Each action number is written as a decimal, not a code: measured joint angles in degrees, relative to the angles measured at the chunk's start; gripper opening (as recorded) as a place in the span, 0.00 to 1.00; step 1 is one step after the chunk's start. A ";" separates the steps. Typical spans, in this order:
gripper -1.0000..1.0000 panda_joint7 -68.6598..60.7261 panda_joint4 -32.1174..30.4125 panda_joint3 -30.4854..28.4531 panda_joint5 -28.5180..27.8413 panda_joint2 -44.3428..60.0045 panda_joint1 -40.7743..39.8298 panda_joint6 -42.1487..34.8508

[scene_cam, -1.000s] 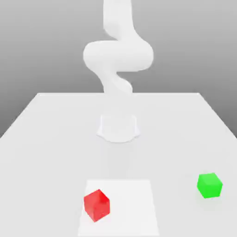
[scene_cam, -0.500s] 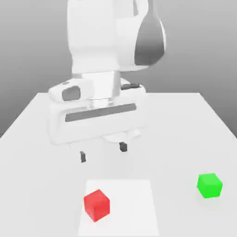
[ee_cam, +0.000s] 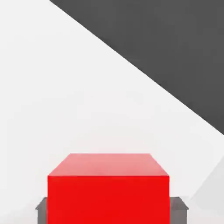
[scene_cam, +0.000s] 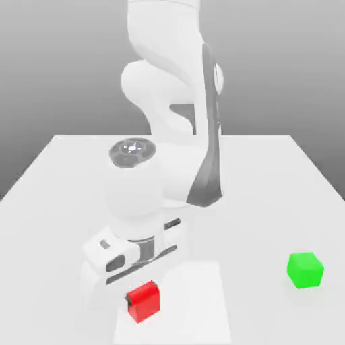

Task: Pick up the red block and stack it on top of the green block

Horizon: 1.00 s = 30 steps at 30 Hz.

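Note:
The red block (scene_cam: 144, 302) rests on a paler square patch of the white table, near the front at the exterior view's left. My gripper (scene_cam: 143, 295) has come down over it and is shut on the red block, with a dark finger pressed against each side. In the hand view the red block (ee_cam: 108, 188) sits between the grey fingertips (ee_cam: 42, 209) of my gripper (ee_cam: 108, 211). The green block (scene_cam: 305, 270) stands alone on the table at the exterior view's right, well apart from the gripper.
The white table (scene_cam: 67, 189) runs back to the arm's base. The paler square patch (scene_cam: 199, 303) lies under and beside the red block. The arm's white links (scene_cam: 168, 135) lean forward over the middle of the table.
The hand has dropped from above the table down onto the red block, and its fingers have gone from wide apart to closed on the block's sides. Neither block has moved.

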 joint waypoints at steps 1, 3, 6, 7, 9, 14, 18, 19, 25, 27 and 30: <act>0.00 -0.44 0.15 0.70 0.58 0.99 -0.57 0.83; 0.00 0.51 -0.16 -0.36 -0.73 -0.88 0.20 -0.66; 0.00 3.43 -1.10 -2.71 -4.68 -6.47 1.71 -5.14; 0.00 4.46 -1.44 -3.21 -6.05 -8.49 1.91 -6.81; 0.00 6.21 -1.71 -2.54 -7.55 -10.72 3.82 -8.77; 0.00 10.47 -1.57 3.03 -9.33 -12.77 12.09 -10.90; 0.00 13.56 -1.39 6.83 -10.18 -14.11 19.60 -12.38; 0.00 14.32 -1.35 7.73 -10.37 -14.44 21.43 -12.74; 0.00 18.66 -1.07 12.89 -11.47 -15.83 32.02 -14.29; 0.00 19.23 -0.91 12.67 -11.80 -13.04 32.16 -11.64; 0.00 19.98 -0.65 12.29 -12.70 -7.29 32.19 -6.15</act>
